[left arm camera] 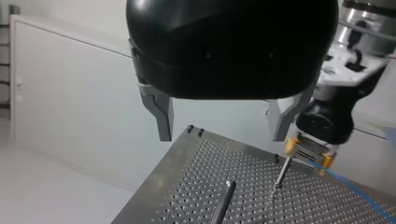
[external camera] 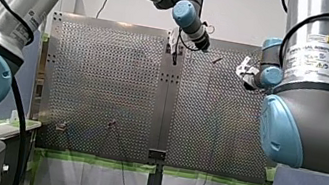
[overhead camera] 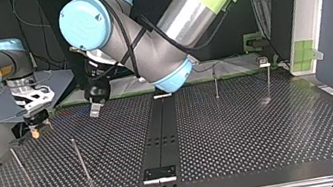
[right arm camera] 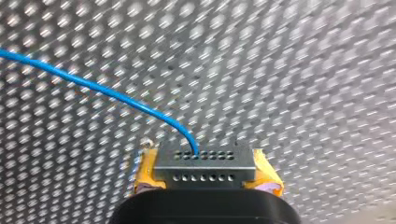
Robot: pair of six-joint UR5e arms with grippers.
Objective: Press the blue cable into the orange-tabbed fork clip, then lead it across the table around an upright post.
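Blue cable (right arm camera: 116, 95) runs into orange-tabbed clip at right tool (right arm camera: 205, 168), just above post (left arm camera: 281, 173); left tool (left arm camera: 222, 137) wide open, empty, near post | step: likely leading cable toward post; fork clip in view | next: low, taut sweep around post

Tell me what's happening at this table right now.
My right gripper is at the orange-tabbed fork clip, with the blue cable running into it, low over the perforated table. A thin upright post stands close by in the left wrist view. My left gripper hovers nearby, open and holding nothing. The cable trails away over the table. The fork clip shows clearly, but I cannot tell whether that step is done.
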